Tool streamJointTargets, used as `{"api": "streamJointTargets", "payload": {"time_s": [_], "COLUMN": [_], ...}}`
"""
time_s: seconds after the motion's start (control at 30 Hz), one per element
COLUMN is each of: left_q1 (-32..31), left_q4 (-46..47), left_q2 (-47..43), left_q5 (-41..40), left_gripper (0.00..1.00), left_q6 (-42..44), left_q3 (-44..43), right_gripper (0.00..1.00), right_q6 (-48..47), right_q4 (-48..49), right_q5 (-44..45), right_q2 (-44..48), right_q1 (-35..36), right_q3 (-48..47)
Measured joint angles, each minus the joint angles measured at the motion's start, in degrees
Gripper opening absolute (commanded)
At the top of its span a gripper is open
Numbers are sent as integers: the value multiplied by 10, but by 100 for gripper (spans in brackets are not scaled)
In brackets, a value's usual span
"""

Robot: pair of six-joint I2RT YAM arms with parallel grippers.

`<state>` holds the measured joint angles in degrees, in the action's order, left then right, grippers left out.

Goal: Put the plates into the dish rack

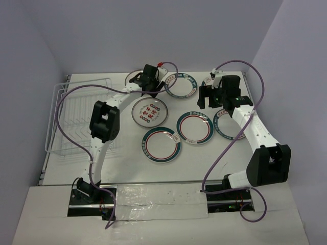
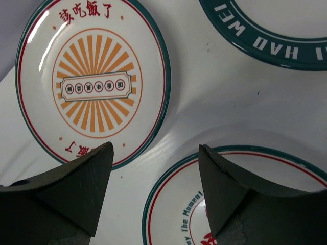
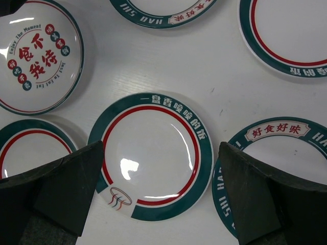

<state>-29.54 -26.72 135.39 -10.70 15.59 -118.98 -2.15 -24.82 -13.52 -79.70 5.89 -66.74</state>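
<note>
Several round plates lie flat on the white table. The orange sunburst plate [image 1: 132, 79] [image 2: 92, 81] is at the back. The red-character plate [image 1: 148, 112] [image 2: 173, 214] [image 3: 36, 61] is in the middle. Teal-rimmed plates lie around them, at the back [image 1: 180, 84] [image 2: 265, 41], in the centre [image 1: 194, 126] [image 3: 153, 155], in front [image 1: 161, 144] and on the right [image 1: 230, 125]. My left gripper [image 1: 152, 81] [image 2: 156, 148] is open and empty, over the gap between the sunburst and red-character plates. My right gripper [image 1: 217, 97] [image 3: 161, 144] is open and empty, above the centre teal plate. The white wire dish rack [image 1: 76, 109] stands at the left and holds no plates.
Another teal-rimmed plate [image 3: 286, 35] lies at the back right, under my right gripper in the top view. Grey walls close in the table at the back and both sides. Purple cables loop over both arms.
</note>
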Motion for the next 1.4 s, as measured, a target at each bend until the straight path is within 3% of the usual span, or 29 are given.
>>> {"api": "streamJointTargets", "payload": {"time_s": [0.53, 0.77, 0.93, 1.0, 1.03, 1.07, 1.17, 1.4], "left_q1": [-1, -1, -2, -3, -3, -4, -7, -19], "left_q4": [82, 110, 124, 130, 132, 132, 139, 164], "left_q2": [96, 138, 143, 145, 146, 148, 149, 138], "left_q5": [-44, -61, -71, -74, -75, -76, -94, -136], "left_gripper": [63, 50, 47, 40, 33, 20, 0, 0], "left_q6": [-1, 16, 32, 37, 41, 44, 65, 97], "left_q3": [-52, -84, -85, -85, -85, -85, -85, -78], "right_gripper": [100, 100, 100, 100, 100, 100, 100, 100], "right_q6": [0, 0, 0, 0, 0, 0, 0, 0], "right_q4": [1, 1, 0, 0, -1, 0, 0, -1], "right_q5": [-1, -1, -1, -1, -1, -1, -1, -9], "right_q2": [-5, -16, -24, -25, -25, -25, -25, -25], "right_q1": [-6, -7, -7, -7, -7, -7, -7, -7], "right_q3": [0, 0, -1, -2, -3, -5, -9, -10]}}
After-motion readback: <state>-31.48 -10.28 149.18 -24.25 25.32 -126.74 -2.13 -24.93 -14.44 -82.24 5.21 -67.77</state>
